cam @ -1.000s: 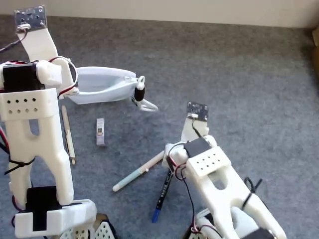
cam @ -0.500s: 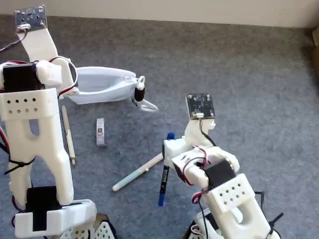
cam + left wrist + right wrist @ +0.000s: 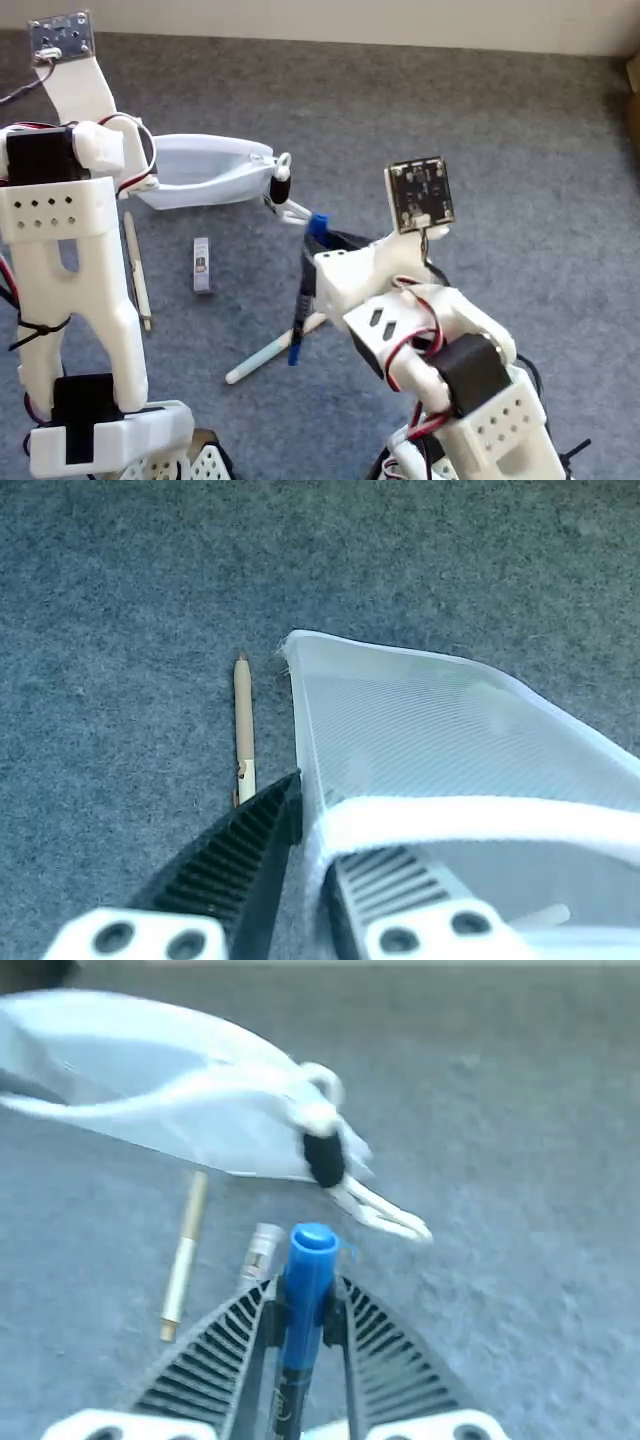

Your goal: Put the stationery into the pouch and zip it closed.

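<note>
My right gripper is shut on a black pen with a blue cap, lifted off the carpet just right of the pouch's zipper end. The white pouch lies open at upper left, and my left gripper is shut on its rim at the left end. A beige pen, a small silver eraser-like stick and a pale green pen lie on the carpet below the pouch.
Grey carpet covers the whole work area, with open room to the right. A black zipper pull with a white tab hangs at the pouch's right end. The left arm's white body stands over the left side.
My right gripper has lifted the blue-capped pen off the carpet and carried it up and left toward the pouch's zipper end. The left arm and pouch have stayed still.
</note>
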Motion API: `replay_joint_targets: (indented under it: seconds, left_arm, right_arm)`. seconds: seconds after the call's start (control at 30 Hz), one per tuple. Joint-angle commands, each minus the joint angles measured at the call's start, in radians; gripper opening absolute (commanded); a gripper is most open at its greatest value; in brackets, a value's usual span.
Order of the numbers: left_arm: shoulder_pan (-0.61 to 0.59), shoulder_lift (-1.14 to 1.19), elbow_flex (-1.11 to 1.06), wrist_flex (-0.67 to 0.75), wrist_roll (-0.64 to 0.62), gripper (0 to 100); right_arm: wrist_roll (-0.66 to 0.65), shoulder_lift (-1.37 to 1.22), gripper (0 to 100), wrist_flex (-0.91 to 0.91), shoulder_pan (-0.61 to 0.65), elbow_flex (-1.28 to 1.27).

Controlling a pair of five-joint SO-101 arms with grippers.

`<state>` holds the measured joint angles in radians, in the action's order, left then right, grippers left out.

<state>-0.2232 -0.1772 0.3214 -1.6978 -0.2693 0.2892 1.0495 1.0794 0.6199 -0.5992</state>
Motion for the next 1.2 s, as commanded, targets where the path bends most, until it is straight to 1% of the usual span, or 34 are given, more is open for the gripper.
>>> replay_joint_targets:
  seconds: [0.0,0.2,0.37,0.53,0.87,1.17]
  left_arm:
    - [0.001,-0.010,0.012,0.023,-0.008,1]
    - [0.001,-0.010,0.010,0.023,-0.008,1]
    - [0.002,-0.008,0.010,0.023,-0.008,1]
    - [0.002,-0.008,0.010,0.023,-0.009,1]
    - [0.001,-0.008,0.010,0.023,-0.009,1]
    - [0.001,-0.007,0.008,0.023,-0.009,1]
  right_arm:
    - [-0.015,0.025,0.5,-0.127,0.041,0.104]
    - [-0.123,0.024,0.5,-0.375,0.042,0.101]
    - [-0.163,-0.001,0.5,-0.472,0.045,0.104]
    - [-0.164,-0.088,0.5,-0.486,0.085,0.114]
    - [-0.164,-0.228,0.5,-0.730,0.090,0.148]
    - [-0.164,-0.245,0.5,-0.872,0.090,0.142]
